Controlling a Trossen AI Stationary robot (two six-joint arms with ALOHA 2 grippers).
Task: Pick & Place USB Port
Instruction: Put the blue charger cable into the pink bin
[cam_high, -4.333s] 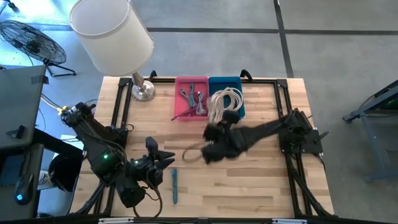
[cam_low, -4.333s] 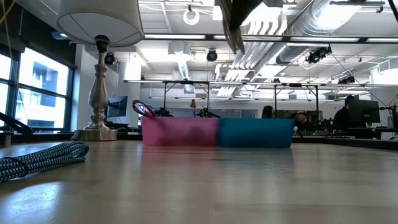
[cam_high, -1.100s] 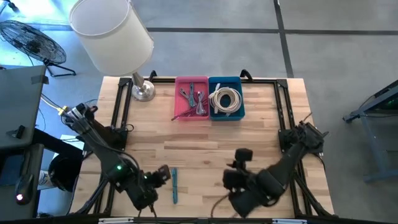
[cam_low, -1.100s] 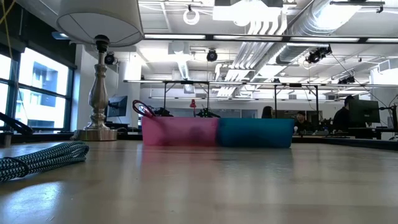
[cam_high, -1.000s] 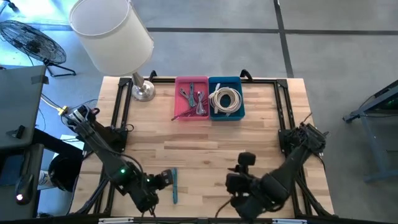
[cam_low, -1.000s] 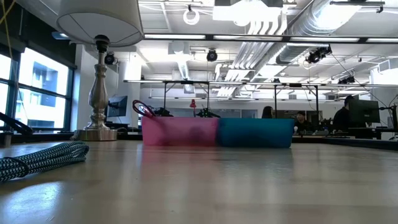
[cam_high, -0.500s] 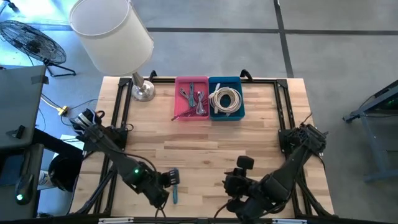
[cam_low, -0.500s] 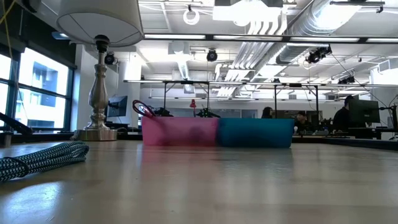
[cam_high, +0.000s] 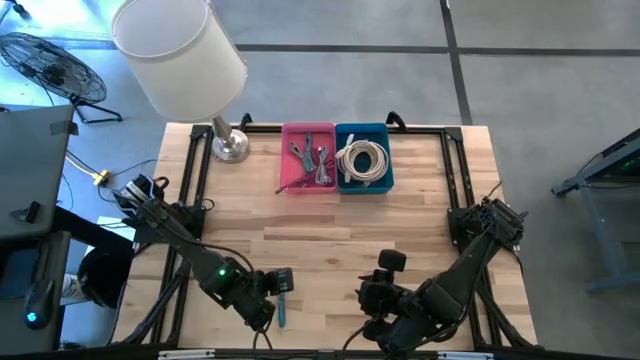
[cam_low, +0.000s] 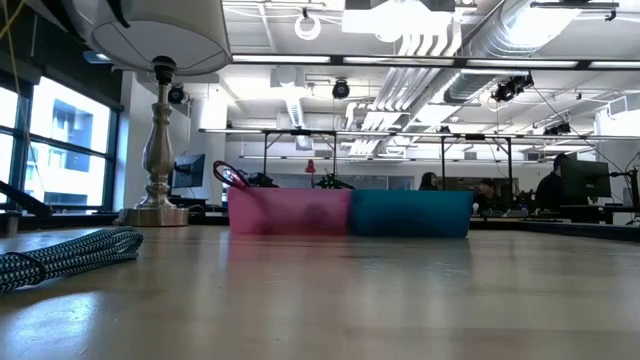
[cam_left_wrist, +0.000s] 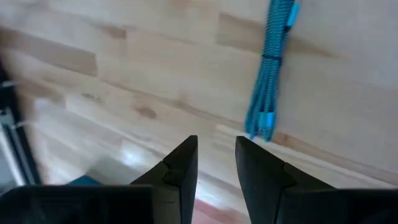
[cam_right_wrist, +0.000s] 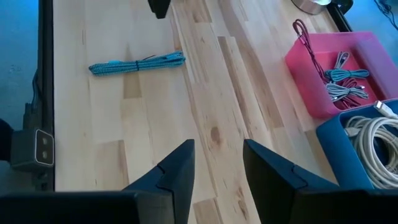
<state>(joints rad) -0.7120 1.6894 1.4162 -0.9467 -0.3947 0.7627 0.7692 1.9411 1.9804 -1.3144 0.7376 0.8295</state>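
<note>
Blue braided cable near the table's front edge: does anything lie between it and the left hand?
Nothing visible does. The left hand hangs beside the blue braided cable, with only bare wood between them in the left wrist view.

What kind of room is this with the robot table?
Probably a big open lab or workshop office. Bare ducts and pipes run across the ceiling, people sit at monitors in the back, and the wooden table carries two robot arms.

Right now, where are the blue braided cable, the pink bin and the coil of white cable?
blue braided cable (cam_right_wrist: 137, 64): right wrist view, middle of the bundle where it is tied.
pink bin (cam_high: 292, 130): high view, bare patch of its floor by the far rim.
white cable coil (cam_high: 362, 160): high view, on the loops inside the blue bin.
</note>
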